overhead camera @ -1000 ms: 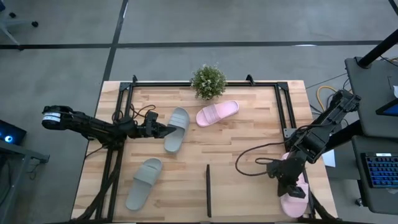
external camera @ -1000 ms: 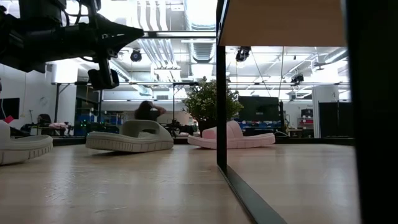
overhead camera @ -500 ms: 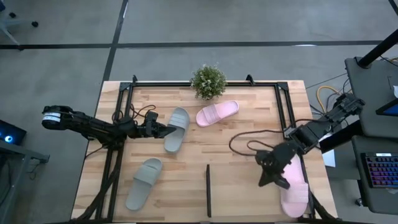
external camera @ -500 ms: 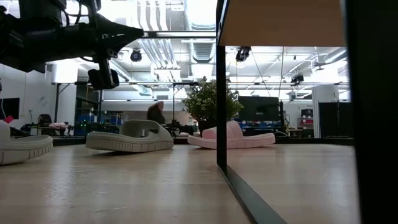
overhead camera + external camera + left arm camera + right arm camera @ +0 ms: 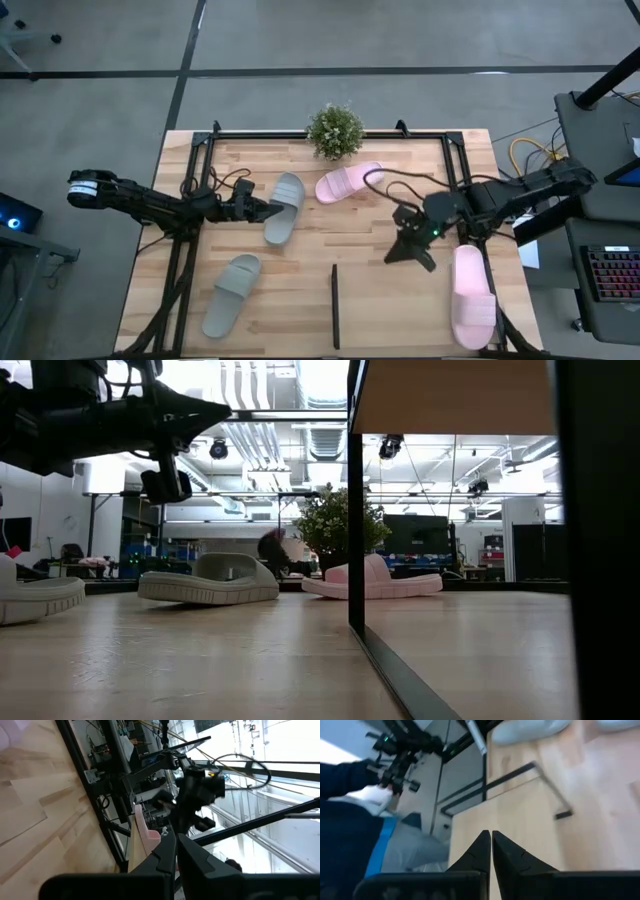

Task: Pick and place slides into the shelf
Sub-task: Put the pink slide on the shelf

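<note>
Two grey-green slides lie sole-down on the table, one (image 5: 285,207) at mid-left and one (image 5: 232,293) at the near left. One pale pink slide (image 5: 349,182) lies near the far edge. The other pink slide (image 5: 472,296) lies at the near right. The shelf shows from above as a thin black strip (image 5: 334,305); in the low view it is a pale panel (image 5: 450,395) on a black upright. My left gripper (image 5: 273,209) hovers shut beside the mid-left slide, above the table (image 5: 195,410). My right gripper (image 5: 392,257) is shut in the air, right of centre.
A small potted plant (image 5: 335,130) stands at the far edge. Black frame rails (image 5: 200,170) run along the table's far, left and right sides. Cables (image 5: 400,185) loop off the right arm. A person's blue sleeve (image 5: 345,820) shows beyond the table.
My right gripper has swung from over the near-right pink slide toward the table's left and far edge, turning as it went, and stays shut. The pink slide lies uncovered on the table. My left arm has kept still.
</note>
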### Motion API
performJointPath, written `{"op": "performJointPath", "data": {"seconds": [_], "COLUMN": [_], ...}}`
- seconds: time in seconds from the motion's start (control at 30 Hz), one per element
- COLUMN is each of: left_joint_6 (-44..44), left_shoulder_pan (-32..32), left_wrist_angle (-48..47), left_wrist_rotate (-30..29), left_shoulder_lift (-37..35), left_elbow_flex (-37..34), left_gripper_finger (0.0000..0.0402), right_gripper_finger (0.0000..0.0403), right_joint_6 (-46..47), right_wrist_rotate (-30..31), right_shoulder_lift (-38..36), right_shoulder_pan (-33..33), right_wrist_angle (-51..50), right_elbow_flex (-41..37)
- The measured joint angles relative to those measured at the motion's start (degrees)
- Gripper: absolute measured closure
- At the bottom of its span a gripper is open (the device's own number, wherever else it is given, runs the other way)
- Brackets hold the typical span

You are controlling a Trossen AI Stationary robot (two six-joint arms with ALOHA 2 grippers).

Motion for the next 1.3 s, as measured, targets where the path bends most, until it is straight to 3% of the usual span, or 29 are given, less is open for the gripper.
{"op": "performJointPath", "data": {"seconds": [0.3,0.47,0.8,1.13,1.3], "left_joint_6": [0.0,0.0,0.0,0.0,0.0], "left_shoulder_pan": [0.0,0.0,0.0,0.0,0.0], "left_wrist_angle": [-1.6,-3.1,-3.2,-3.3,-3.3], "left_wrist_rotate": [-0.4,-1.3,-2.7,-2.7,-2.7], "left_shoulder_lift": [0.0,0.0,0.2,0.2,0.2], "left_elbow_flex": [0.3,0.4,0.4,0.4,0.4], "left_gripper_finger": [0.0402,0.0402,0.0402,0.0402,0.0402], "right_gripper_finger": [0.0389,0.0365,0.0317,0.0283,0.0256], "right_joint_6": [-0.4,3.6,5.9,8.9,11.7], "right_wrist_rotate": [-0.6,2.5,1.6,-2.8,-5.4], "right_shoulder_lift": [0.0,0.0,0.0,0.0,0.0], "right_shoulder_pan": [-8.3,-14.2,-25.9,-33.8,-36.8], "right_wrist_angle": [0.0,-0.1,0.0,0.7,6.4], "right_elbow_flex": [0.0,0.0,-0.7,-8.3,-12.3]}}
